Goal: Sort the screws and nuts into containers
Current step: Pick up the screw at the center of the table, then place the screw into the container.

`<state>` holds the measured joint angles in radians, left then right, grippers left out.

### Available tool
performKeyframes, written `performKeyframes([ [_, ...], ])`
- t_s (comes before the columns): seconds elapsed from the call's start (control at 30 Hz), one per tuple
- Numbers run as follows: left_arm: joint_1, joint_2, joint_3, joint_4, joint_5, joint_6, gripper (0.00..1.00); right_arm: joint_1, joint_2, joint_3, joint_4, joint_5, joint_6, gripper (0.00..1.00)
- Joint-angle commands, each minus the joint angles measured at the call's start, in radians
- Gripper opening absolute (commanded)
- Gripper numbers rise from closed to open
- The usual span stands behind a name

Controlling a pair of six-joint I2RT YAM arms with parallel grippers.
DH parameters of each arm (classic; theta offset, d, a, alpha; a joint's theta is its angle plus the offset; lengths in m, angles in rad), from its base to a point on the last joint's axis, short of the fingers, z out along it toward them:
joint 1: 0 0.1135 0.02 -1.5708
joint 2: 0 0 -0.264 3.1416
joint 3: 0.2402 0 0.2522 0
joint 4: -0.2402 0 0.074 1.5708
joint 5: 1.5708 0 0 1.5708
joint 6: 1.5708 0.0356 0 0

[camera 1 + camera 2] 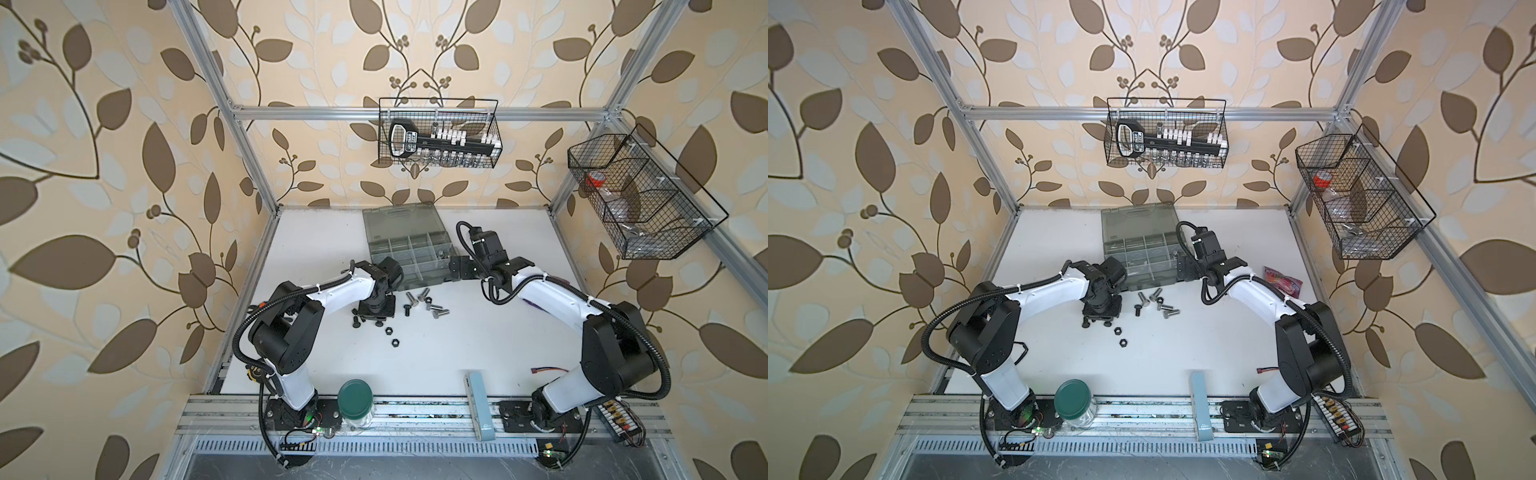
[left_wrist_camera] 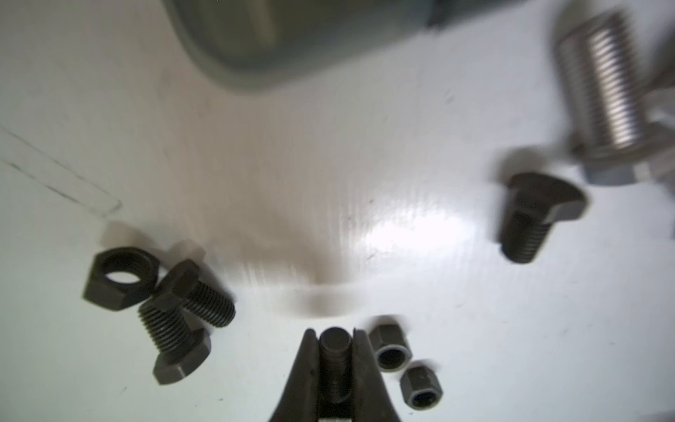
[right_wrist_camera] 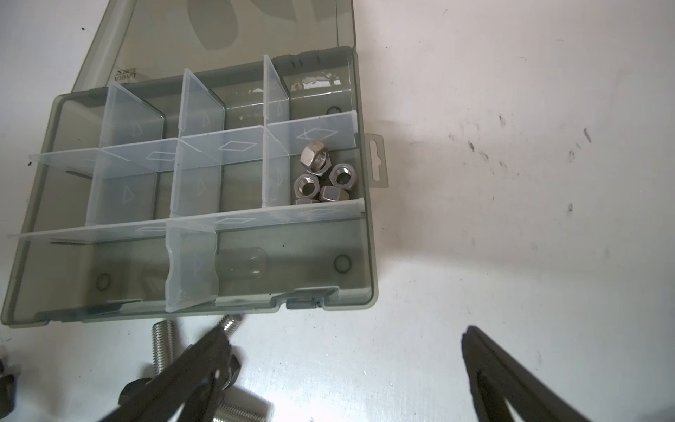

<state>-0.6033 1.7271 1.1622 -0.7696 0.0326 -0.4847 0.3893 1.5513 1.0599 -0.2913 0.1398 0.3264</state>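
My left gripper point(image 2: 335, 334) is shut on a short black screw point(image 2: 334, 361), low over the white table among the loose parts. Beside it lie two black screws point(image 2: 204, 296), a black nut point(image 2: 120, 274), two small black nuts point(image 2: 389, 347), another black screw point(image 2: 529, 215) and a silver screw point(image 2: 602, 87). In both top views the silver screws point(image 1: 432, 305) lie in front of the grey organizer case point(image 1: 409, 257). My right gripper point(image 3: 345, 334) is open and holds nothing, at the case's right front corner. One of the containers holds several silver nuts point(image 3: 321, 175).
A green-lidded jar point(image 1: 354, 399) and a pale blue box point(image 1: 480, 405) stand at the front edge. A pink packet point(image 1: 1282, 280) lies beside the right arm. Two black wire baskets point(image 1: 436, 133) point(image 1: 636, 195) hang on the frame. The case lid point(image 3: 226, 36) lies open toward the back.
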Motion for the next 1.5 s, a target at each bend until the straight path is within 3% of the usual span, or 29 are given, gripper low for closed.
performKeyframes([
  [0.0, -0.005, -0.038, 0.09, 0.016, -0.069, -0.011, 0.0, 0.005, -0.037, -0.029, 0.013, 0.021, 0.015, 0.99],
  [0.67, 0.134, 0.153, 0.428, 0.1, -0.115, 0.079, 0.0, 0.006, -0.105, -0.067, 0.024, 0.044, 0.045, 0.99],
  [1.0, 0.166, 0.175, 0.441, 0.115, -0.06, 0.083, 0.0, 0.006, -0.112, -0.074, 0.02, 0.048, 0.049, 1.0],
  [1.47, 0.166, 0.141, 0.331, 0.168, 0.04, 0.146, 0.0, 0.005, -0.1, -0.073, 0.02, 0.051, 0.051, 1.0],
])
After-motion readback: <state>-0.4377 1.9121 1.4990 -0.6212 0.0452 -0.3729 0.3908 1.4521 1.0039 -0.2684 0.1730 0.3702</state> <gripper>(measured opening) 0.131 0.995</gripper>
